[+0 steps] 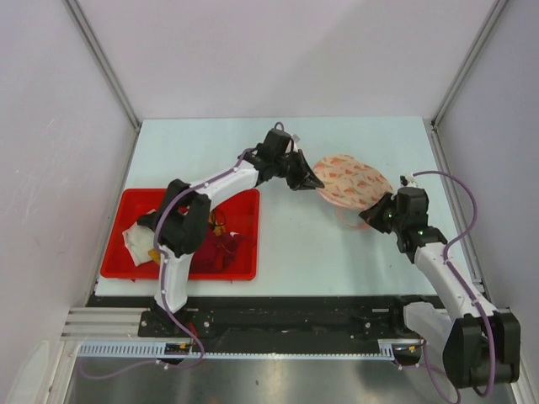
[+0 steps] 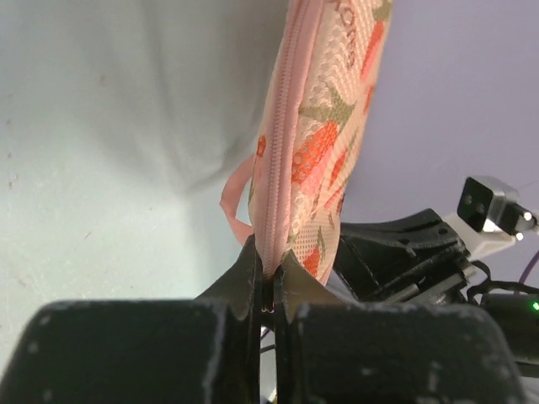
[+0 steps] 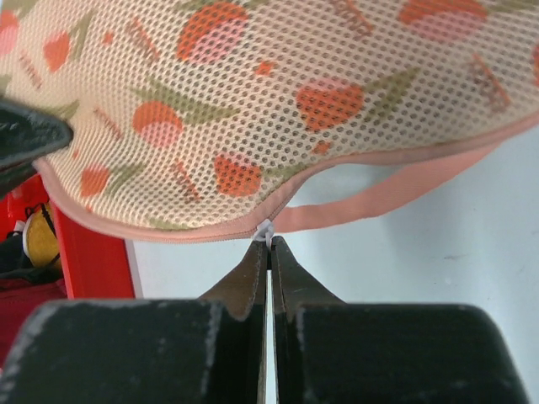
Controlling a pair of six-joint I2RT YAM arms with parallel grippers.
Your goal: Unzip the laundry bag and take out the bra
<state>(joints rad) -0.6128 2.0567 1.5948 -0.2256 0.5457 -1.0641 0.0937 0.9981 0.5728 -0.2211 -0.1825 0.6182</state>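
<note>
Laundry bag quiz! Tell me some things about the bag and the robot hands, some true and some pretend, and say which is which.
1. The left gripper and the right gripper both pinch the edge of the laundry bag. True.
2. The laundry bag lies in the red tray. False: it is to the right of the tray, between the two grippers.
3. The bag has orange-red shapes printed on it. True.
4. The left gripper is wide open. False: it is shut on the bag.

Bright even light, soft shadows, blurry foreground
</note>
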